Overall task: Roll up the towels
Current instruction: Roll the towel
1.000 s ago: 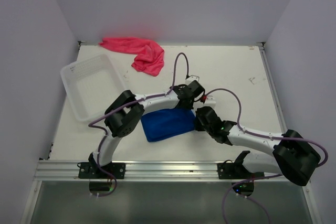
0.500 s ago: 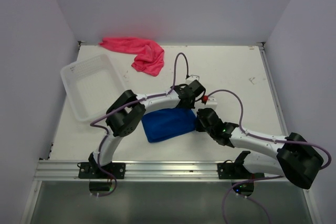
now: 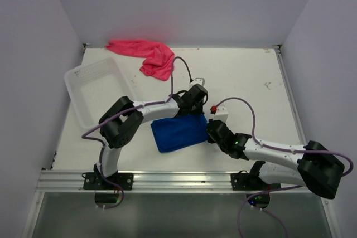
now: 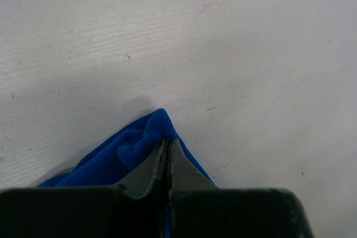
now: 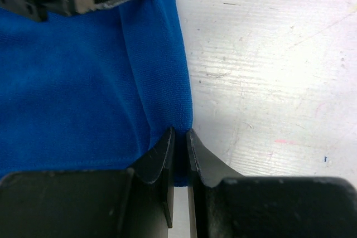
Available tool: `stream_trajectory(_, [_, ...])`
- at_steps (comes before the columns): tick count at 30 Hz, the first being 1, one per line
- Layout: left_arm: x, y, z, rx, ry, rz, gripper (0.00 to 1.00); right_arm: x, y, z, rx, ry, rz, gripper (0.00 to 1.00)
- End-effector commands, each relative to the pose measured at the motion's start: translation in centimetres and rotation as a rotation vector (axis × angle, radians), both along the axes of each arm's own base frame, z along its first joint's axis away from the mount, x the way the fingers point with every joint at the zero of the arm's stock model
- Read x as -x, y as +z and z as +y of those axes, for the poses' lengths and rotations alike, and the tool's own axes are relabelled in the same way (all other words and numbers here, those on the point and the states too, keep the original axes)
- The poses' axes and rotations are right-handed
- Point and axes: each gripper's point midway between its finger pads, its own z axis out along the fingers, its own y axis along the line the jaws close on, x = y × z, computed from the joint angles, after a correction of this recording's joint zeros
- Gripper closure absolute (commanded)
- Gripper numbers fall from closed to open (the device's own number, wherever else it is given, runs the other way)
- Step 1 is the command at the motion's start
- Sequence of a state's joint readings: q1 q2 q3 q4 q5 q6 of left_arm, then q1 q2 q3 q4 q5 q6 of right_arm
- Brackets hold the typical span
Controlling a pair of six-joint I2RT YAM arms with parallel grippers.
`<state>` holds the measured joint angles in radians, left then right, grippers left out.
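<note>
Two blue towel (image 3: 175,132) corners inside claws (image 4: 167,143) (image 5: 179,134)

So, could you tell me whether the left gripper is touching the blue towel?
Touching. The left wrist view shows the left gripper shut on a corner of the blue towel.

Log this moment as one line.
left gripper: shut on blue towel corner | right gripper: shut on blue towel edge | pink towel: crumpled, far side

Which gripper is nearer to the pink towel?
Left. The left gripper pinches a far corner of the blue towel, on the side toward the pink towel. The right gripper grips the blue one's right edge, farther from the pink.
</note>
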<state>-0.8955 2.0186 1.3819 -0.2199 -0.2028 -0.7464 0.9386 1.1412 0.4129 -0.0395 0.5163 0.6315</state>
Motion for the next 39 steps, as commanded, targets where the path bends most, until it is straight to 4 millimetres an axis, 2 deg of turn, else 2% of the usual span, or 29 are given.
stream_trajectory(1, [-2.9,5.7,-1.0,0.193,0.028,-0.129,1.0,-0.4,0.8,-1.2,0.072,-0.042,-0.039,1.0])
stream_trajectory(3, [-3.1,6.5,-1.5,0.239,0.013,-0.146,1.0,-0.3,0.8,-1.1,0.086,-0.039,-0.045,1.0])
stream_trajectory(8, [-2.9,7.0,-1.8,0.296,-0.006,-0.148,1.0,-0.3,1.7,-1.2,0.163,-0.037,-0.093,1.0])
stream_trajectory(13, [-2.7,6.9,-1.3,0.345,-0.012,-0.144,1.0,-0.2,2.4,-1.3,0.24,-0.032,-0.132,1.0])
stream_trajectory(18, [-2.6,7.8,-1.0,0.402,-0.024,-0.167,1.0,0.3,2.1,-1.4,0.323,-0.018,-0.15,1.0])
stream_trajectory(23, [-2.4,8.9,-1.0,0.467,-0.061,-0.19,1.0,0.6,2.6,-0.6,0.396,0.009,-0.189,1.0])
stream_trajectory(32, [-1.7,7.4,-0.4,0.46,-0.091,-0.171,1.0,1.1,2.7,0.6,0.535,0.045,-0.213,1.0])
stream_trajectory(39, [-1.0,6.2,0.8,0.469,-0.091,-0.165,1.0,1.1,2.3,0.1,0.651,0.023,-0.218,1.0])
